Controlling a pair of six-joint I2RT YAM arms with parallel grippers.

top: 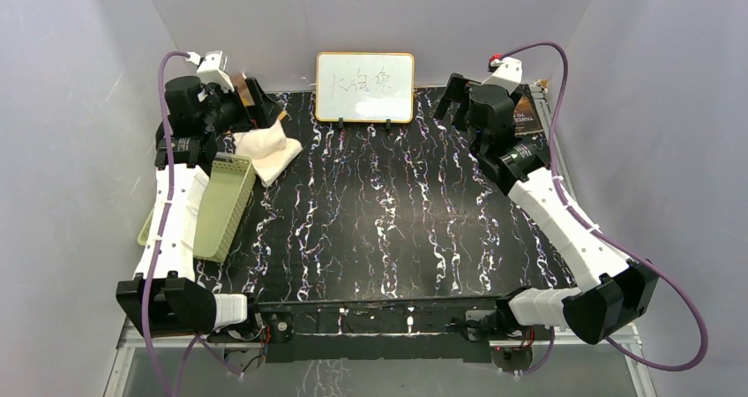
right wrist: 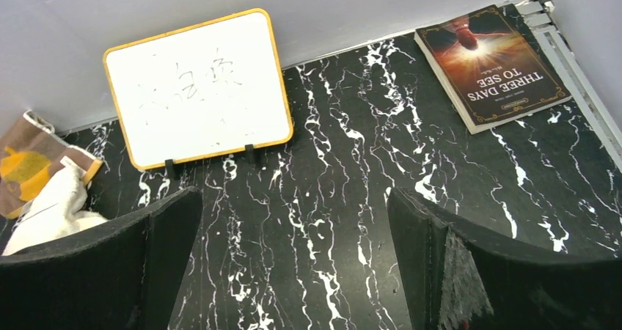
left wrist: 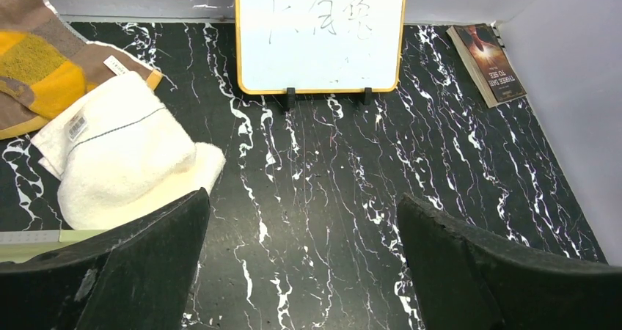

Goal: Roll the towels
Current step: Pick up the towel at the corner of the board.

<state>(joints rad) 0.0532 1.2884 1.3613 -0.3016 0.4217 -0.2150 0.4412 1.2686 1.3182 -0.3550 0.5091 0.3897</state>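
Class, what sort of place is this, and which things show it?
Probably a robotics lab test cell: plain grey walls box in a black marbled table, the left arm and right arm are bolted at its near edge, and a handwritten whiteboard stands at the back.

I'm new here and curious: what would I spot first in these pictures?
Probably the whiteboard with scribbled writing, standing at the back middle of the black marbled table. Next, the cream towel bunched at the back left, overlapping an orange cloth, and a book in the back right corner.
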